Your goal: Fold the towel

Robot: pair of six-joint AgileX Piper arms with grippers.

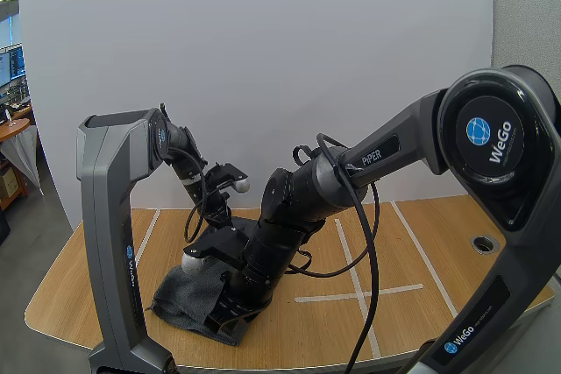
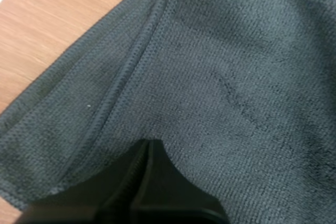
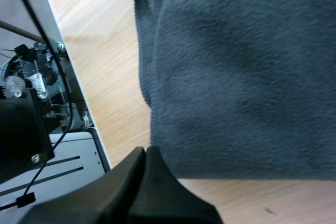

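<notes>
the dark grey towel [image 1: 187, 297] lies on the near left part of the wooden worktop [image 1: 421, 243]. both my arms reach down onto it, so the cloth is straight below each end effector rather than off to one side. my left end effector [image 2: 149, 144] is closed into one dark wedge with nothing visibly between its halves. the tip of that wedge hangs over the body of the cloth, just beside a stitched hem [image 2: 131, 61] that runs slantwise away from it toward the bare wood. a narrower band of cloth lies beyond the hem, which i read as one layer lying on another. my right end effector [image 3: 145, 150] is likewise closed into a single wedge, and its tip sits right at a corner of the towel. one edge runs away from me there, the other runs off across, and bare worktop borders both. from above, as far as my right arm in front lets me tell, the towel is a lumpy strip whose long axis runs roughly from front to back on the worktop. i judge the coming move turns on that corner. the right end effector is nearer to a free edge and would need to open and take it. the left, sitting inboard by the hem, is better placed to pin the cloth or take that edge. the risk i see is catching one layer alone.
</notes>
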